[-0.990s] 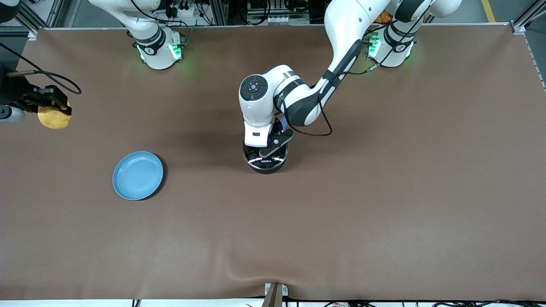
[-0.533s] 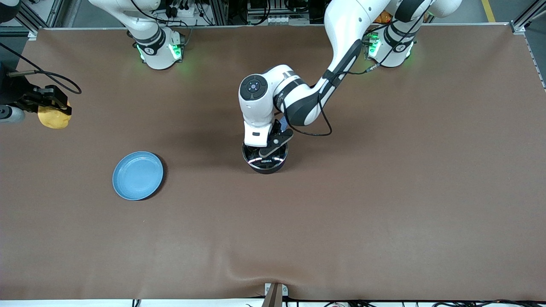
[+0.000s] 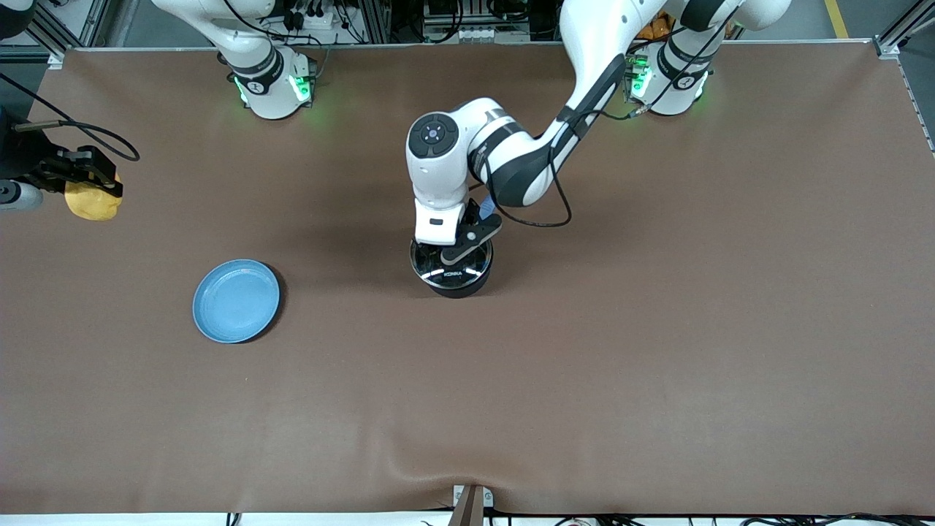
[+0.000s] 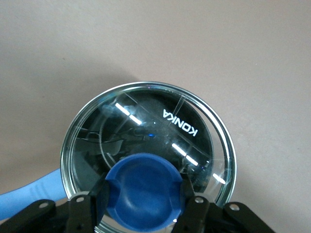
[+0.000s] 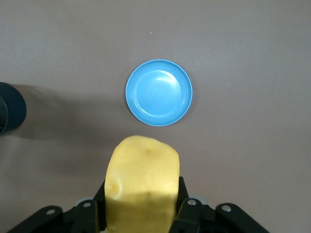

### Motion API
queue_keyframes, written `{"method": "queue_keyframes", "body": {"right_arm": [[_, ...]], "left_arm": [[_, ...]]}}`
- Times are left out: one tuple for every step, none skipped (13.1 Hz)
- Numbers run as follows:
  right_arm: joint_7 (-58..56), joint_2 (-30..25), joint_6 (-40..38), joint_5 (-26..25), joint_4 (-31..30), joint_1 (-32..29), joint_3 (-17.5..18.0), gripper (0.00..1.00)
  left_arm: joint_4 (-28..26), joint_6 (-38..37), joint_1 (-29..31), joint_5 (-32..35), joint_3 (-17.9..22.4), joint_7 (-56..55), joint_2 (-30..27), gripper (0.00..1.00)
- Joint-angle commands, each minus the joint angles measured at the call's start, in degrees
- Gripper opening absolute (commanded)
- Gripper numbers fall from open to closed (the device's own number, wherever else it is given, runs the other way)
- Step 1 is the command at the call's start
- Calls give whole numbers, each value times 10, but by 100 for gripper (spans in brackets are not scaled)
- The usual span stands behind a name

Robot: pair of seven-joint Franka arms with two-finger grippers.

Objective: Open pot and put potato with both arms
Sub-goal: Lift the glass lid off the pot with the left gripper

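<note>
Brown matte bench (image 3: 657,365), slightly rippled at near edge, aluminium framing and cables along top. Mid-bench: black pot (image 3: 451,274), left gripper (image 4: 141,204) fingers clamped on blue lid knob (image 4: 143,187). At right arm's end: right gripper (image 5: 141,204) fingers clamped on potato (image 5: 142,187), above bench. Light-blue plate (image 3: 236,300) nearby.

A wide table (image 3: 657,380) is covered by a brown mat, wrinkled at its edge nearest the front camera. Above the table's top edge, metal framing (image 3: 409,18) and cables are seen.
</note>
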Motion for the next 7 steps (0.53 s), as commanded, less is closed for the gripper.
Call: {"method": "queue_keyframes", "body": {"right_arm": [[5,4,-8,2,13,10,1,0],[12,4,-8,2,14,17,0,0],[25,4,-7,2,13,22,0,0],[39,4,-7,2,14,34,0,0],[59,4,-5,2,14,47,0,0],[77,5,-3,2,14,60,0,0],[103,5,0,2,14,79,0,0]], "left_arm": [[-3,-37,5,14,4,-5,-40,0],[-3,-44,10,15,5,-3,-49,0],[-3,-51,18,16,5,3,-61,0],[-6,-56,28,16,4,11,-73,0],[-9,-69,37,14,3,28,-89,0],[-12,-78,44,9,4,47,-102,0],[-14,-89,53,9,3,60,-116,0]]}}
